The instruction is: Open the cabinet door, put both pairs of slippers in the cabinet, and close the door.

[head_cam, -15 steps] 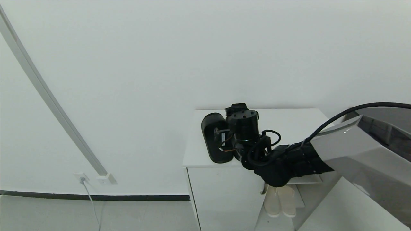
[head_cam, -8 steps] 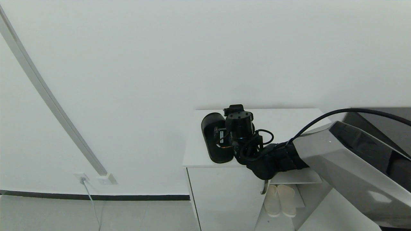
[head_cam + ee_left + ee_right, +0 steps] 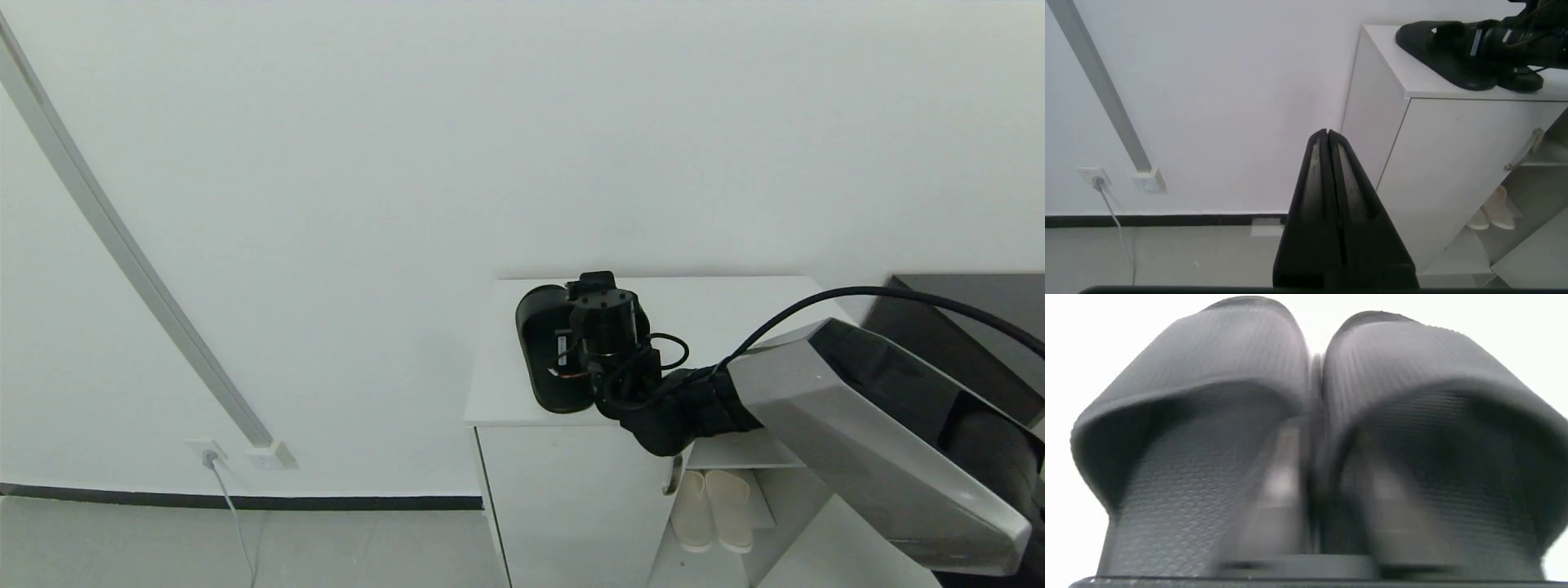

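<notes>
The black slippers (image 3: 549, 359) sit side by side on the left part of the cabinet's top surface (image 3: 735, 327), reading in the head view as one dark shape drawn out from near to far. The right end effector (image 3: 1319, 502) meets them from the right. Its wrist view looks straight into both strap openings, with a finger (image 3: 1282, 482) in each slipper, and it appears clenched on the two touching inner walls. The open compartment lies below and to the right of the pair, where the cream slippers (image 3: 712, 510) already rest on a lower shelf (image 3: 763, 510), so the coming carry likely runs down and right. The right arm is plainly the nearer one. The left end effector (image 3: 1328, 143) is held level, well left of the cabinet, clenched on nothing.
</notes>
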Available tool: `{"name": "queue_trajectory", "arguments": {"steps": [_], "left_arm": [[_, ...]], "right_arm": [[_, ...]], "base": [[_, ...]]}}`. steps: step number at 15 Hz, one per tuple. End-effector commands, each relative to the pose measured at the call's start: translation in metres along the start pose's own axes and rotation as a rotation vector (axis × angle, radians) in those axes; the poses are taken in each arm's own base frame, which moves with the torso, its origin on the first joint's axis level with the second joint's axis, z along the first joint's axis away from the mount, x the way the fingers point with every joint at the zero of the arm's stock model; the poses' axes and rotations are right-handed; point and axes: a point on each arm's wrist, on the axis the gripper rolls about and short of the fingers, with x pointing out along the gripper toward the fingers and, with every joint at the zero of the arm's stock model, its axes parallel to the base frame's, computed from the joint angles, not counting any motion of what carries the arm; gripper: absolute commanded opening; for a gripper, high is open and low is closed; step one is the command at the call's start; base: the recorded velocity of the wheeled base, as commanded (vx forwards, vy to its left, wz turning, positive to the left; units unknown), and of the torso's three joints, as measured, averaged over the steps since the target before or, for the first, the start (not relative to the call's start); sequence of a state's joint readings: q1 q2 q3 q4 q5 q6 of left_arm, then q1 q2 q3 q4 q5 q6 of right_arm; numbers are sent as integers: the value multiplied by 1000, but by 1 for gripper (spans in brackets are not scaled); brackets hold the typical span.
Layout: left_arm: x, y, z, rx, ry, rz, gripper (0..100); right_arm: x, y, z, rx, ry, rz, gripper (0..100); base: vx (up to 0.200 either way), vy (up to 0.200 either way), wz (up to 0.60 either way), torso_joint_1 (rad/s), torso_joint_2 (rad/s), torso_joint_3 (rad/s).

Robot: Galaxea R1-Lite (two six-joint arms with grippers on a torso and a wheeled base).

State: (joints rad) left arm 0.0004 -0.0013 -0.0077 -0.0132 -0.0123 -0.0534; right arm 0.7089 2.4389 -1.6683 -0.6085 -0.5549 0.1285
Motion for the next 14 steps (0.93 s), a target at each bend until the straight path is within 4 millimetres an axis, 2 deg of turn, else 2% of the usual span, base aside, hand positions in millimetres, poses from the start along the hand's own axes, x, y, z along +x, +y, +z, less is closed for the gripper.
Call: {"name": "queue_trajectory", "arguments": {"steps": [1,3,5,6,7,8,9,10,13,14], "left_arm": [[0,0,0,0,-1,1,0],[0,0,0,0,1,1,0],[0,0,0,0,1,1,0],[0,0,0,0,1,1,0],[0,0,0,1,1,1,0],[0,0,0,7,1,0,0],[0,0,0,7,-1,0,0],[0,0,0,6,-1,0,0],[0,0,0,4,-2,0,0],[0,0,0,4,-2,0,0]], "right_arm": [[1,0,-3,-2,6,-1,0],[-9,-4,15,17,-19,2,0],[-32,-15,37,29,-35,15,0],[-50,-24,46,32,-41,37,0],[-60,-29,50,33,-45,55,0],[-79,-39,55,35,-48,94,0],[-112,-58,57,23,-33,158,0],[-133,-70,56,10,-17,210,0],[-183,-97,60,3,0,349,0],[-187,-100,58,-1,7,352,0]], "base": [[0,0,0,0,0,0],[0,0,0,0,0,0],[0,0,0,0,0,0],[0,0,0,0,0,0],[0,0,0,0,0,0],[0,0,0,0,0,0],[0,0,0,0,0,0],[0,0,0,0,0,0],[0,0,0,0,0,0],[0,0,0,0,0,0]]}}
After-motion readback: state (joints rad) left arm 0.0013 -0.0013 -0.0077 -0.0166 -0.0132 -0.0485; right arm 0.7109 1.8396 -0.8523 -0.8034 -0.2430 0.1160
